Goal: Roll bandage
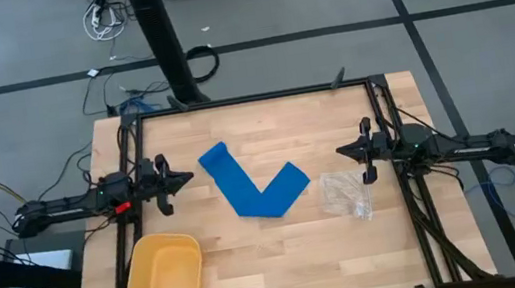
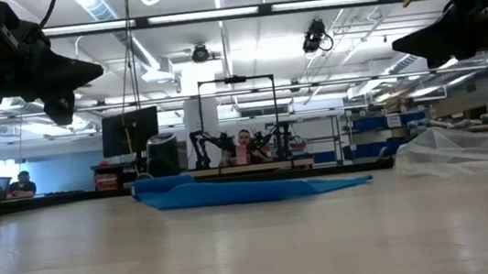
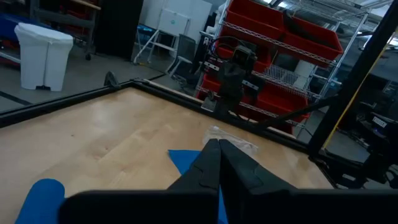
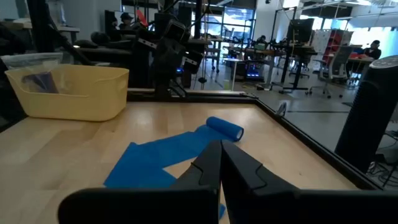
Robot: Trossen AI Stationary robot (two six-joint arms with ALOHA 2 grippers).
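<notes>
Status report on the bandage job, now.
Left hand and right hand shut, empty, at table edges. Bandage lies unrolled in a V mid-table, one end curled. Plastic bag beside it.

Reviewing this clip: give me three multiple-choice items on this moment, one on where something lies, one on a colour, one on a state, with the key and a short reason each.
1. Where does the yellow plastic bin sit on the wooden table?
A. At the near corner on the left arm's side
B. At the far edge on the right arm's side
C. In the middle, on the bandage

2. What colour is the long soft fabric bandage?
A. Red
B. Bright blue
C. White

3. How does the bandage lie?
A. Fully rolled into one tight cylinder
B. Mostly unrolled in a bent V shape, only one end rolled
C. Held up in the left gripper

Key: 1 A, the high view shows the bin below the left arm. 2 B, blue in every view. 3 B, it lies flat on the table, both the left gripper and the right gripper are shut, empty and apart from it.
</notes>
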